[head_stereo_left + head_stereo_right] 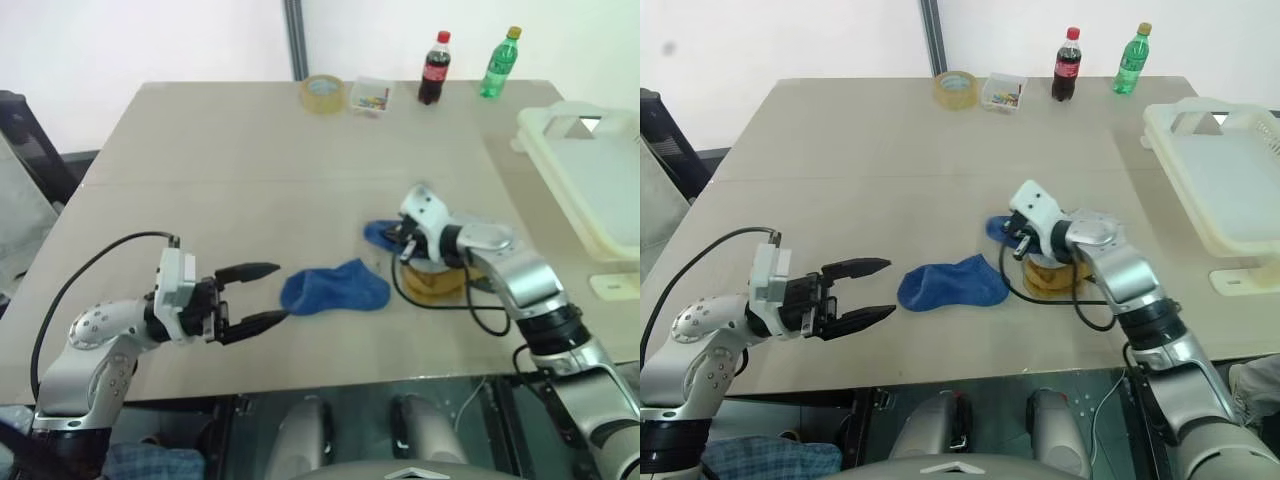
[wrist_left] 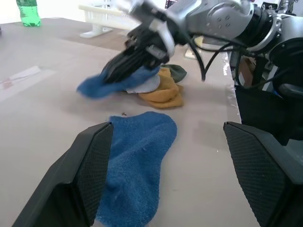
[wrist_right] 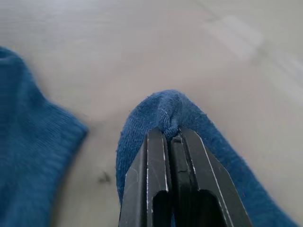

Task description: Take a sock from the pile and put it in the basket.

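My right gripper (image 1: 398,240) is shut on a fold of a royal-blue sock (image 3: 161,106) at the left edge of the pile (image 1: 435,282), where mustard-yellow and pale grey socks lie heaped. The pinched sock (image 2: 94,87) trails from the black fingers just above the table. A second blue sock (image 1: 335,288) lies flat on the table between the two grippers. My left gripper (image 1: 280,292) is wide open and level, pointing at that flat sock from its left with nothing between its fingers. The cream-white basket (image 1: 1230,170) stands at the table's right edge, beyond the pile.
At the table's far edge stand a tape roll (image 1: 323,93), a small clear box (image 1: 371,96), a cola bottle (image 1: 433,68) and a green bottle (image 1: 500,62). A black cable loops beside the pile near my right wrist.
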### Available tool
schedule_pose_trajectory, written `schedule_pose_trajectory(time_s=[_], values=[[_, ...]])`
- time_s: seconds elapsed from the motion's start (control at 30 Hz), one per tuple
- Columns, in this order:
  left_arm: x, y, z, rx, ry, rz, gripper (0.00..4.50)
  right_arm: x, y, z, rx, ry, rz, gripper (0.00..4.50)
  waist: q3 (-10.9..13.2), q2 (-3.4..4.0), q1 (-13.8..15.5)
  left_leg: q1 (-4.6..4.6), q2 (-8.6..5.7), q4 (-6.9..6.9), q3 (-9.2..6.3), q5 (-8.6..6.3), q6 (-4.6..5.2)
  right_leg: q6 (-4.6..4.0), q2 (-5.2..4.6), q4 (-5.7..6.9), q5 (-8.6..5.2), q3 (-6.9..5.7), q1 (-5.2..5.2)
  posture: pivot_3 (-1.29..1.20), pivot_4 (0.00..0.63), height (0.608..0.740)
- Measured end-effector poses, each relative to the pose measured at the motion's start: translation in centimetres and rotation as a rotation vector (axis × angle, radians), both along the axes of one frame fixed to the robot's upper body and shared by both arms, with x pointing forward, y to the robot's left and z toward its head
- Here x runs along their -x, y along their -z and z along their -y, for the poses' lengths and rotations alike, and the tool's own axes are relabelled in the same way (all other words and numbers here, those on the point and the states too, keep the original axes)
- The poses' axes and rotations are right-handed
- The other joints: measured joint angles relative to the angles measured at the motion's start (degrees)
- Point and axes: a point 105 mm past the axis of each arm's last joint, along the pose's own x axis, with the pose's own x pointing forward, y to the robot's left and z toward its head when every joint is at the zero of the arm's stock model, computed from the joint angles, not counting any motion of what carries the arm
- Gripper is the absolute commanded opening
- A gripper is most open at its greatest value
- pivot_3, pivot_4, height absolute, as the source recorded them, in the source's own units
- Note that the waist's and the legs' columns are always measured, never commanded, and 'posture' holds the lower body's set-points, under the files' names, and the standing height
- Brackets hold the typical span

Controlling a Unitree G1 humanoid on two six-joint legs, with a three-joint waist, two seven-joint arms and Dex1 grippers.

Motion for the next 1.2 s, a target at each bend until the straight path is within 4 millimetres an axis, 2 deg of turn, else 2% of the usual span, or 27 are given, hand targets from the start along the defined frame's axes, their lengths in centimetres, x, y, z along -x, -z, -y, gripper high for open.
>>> schedule_pose_trajectory(time_s=[0.2, 0.33, 0.47, 0.6, 0.63, 0.77, 1.0, 1.1, 1.2], values=[[0.5, 0.3, -0.6, -0.002, -0.042, -0.002, 3.99, -1.4, -0.1, -5.6, -0.058, -0.06, -0.021, 0.08, 0.0, 0.03, -0.3, 0.02, 0.03, 0.0, -0.02, 0.02, -0.04, 0.01, 0.01, 0.12, 0.01, -0.03, -0.03, 0.0, 0.15, 0.74], [0.8, 0.5, -1.0, -0.005, -0.063, -0.01, 3.99, -2.2, -1.3, -9.5, -0.105, -0.098, -0.004, 0.08, 0.0, 0.07, -0.6, 0.02, 0.03, -0.01, -0.01, 0.06, -0.11, 0.01, 0.01, 0.21, 0.01, -0.06, -0.04, 0.0, 0.15, 0.74], [1.0, 0.4, -1.3, -0.01, -0.081, -0.007, 3.99, -2.1, -1.6, -11.1, -0.104, -0.14, 0.0, 1.41, 0.0, 0.07, -0.6, 0.02, 0.04, -0.01, -0.11, 0.13, -0.23, -0.01, -0.07, 0.22, 0.0, -0.07, -0.03, 0.0, 0.15, 0.74], [1.1, 0.4, -1.3, -0.012, -0.091, -0.007, 3.99, -1.7, -1.0, -11.3, -0.099, -0.169, -0.021, 3.39, 0.1, 0.08, -1.0, 0.01, 0.04, -0.01, -0.15, 0.12, -0.23, -0.01, -0.08, 0.24, 0.0, -0.08, -0.04, 0.0, 0.15, 0.74], [1.1, 0.4, -1.4, -0.012, -0.092, -0.006, 3.99, -1.7, -1.0, -11.2, -0.1, -0.17, -0.019, 3.84, 0.1, 0.08, -1.1, 0.02, 0.04, -0.02, -0.16, 0.12, -0.23, -0.01, -0.08, 0.25, 0.0, -0.09, -0.04, 0.0, 0.15, 0.74], [0.3, 0.0, -1.8, 0.016, -0.153, 0.022, 3.99, -1.1, -1.4, -9.5, -0.118, -0.171, -0.003, 3.84, 0.1, 0.1, -1.1, -0.01, 0.05, -0.02, -0.26, 0.11, -0.21, 0.0, -0.11, 0.29, 0.01, -0.14, -0.04, 0.0, 0.15, 0.74], [-4.1, -0.5, -4.7, -0.037, -0.362, 0.114, 3.99, 0.3, -3.7, -4.4, -0.172, -0.098, 0.01, 3.84, 0.0, 0.07, -1.1, 0.07, -0.05, -0.01, -0.28, 0.11, -0.19, 0.03, -0.07, 0.43, 0.02, -0.17, -0.03, 0.0, 0.15, 0.74], [-5.7, -0.1, -5.5, -0.061, -0.409, 0.12, 3.99, -0.1, -3.1, -1.7, -0.157, 0.002, -0.013, 3.84, 0.0, 0.06, -1.0, 0.07, -0.07, -0.01, -0.25, 0.11, -0.19, 0.04, -0.08, 0.43, 0.03, -0.16, -0.03, 0.0, 0.15, 0.74], [-8.8, 0.0, -6.0, -0.061, -0.461, 0.114, 3.99, -0.8, -1.6, 1.1, -0.183, 0.134, -0.097, 3.84, 0.0, 0.02, -0.6, 0.04, -0.1, 0.02, -0.07, 0.12, -0.2, 0.12, -0.04, 0.44, 0.07, -0.22, -0.02, 0.0, 0.15, 0.74]])
